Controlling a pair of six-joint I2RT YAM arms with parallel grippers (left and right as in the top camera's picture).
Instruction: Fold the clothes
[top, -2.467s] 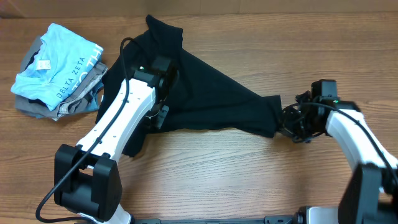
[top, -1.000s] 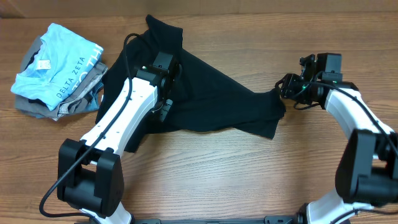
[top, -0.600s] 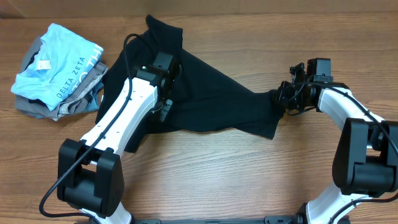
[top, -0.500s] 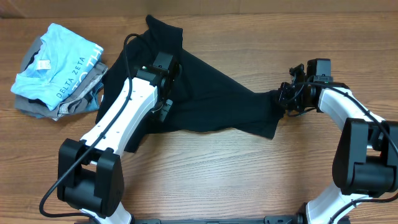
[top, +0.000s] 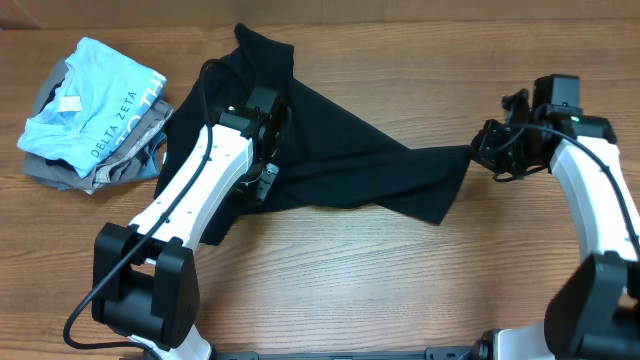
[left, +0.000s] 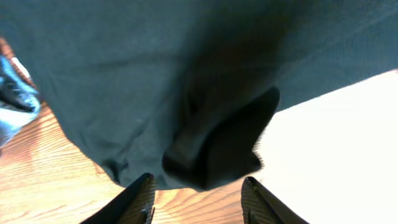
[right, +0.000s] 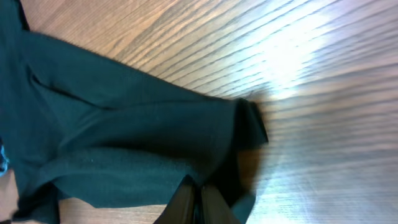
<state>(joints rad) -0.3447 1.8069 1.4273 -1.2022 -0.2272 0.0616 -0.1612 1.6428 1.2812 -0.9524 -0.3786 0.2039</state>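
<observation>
The clothes, a plain black T-shirt (top: 340, 150), lie stretched across the wooden table from the back left toward the right. My right gripper (top: 482, 155) is shut on the shirt's right corner, and the cloth runs taut from it. In the right wrist view its fingers (right: 200, 200) are pressed together with the dark shirt (right: 124, 143) pinched between them. My left gripper (top: 263, 183) hovers over the shirt's left part. In the left wrist view it (left: 199, 200) stands open and holds nothing, with a bunched fold of the shirt (left: 217, 143) just beyond the fingertips.
A pile of other garments sits at the far left: a light blue one printed "DELTA ZETA" (top: 90, 100) on top of grey ones (top: 110, 168). The bare wooden table (top: 400, 280) runs along the front.
My right gripper shut on the shirt's right corner and pulled it to the right, drawing the cloth out. My left gripper opened and let go of the fabric.
</observation>
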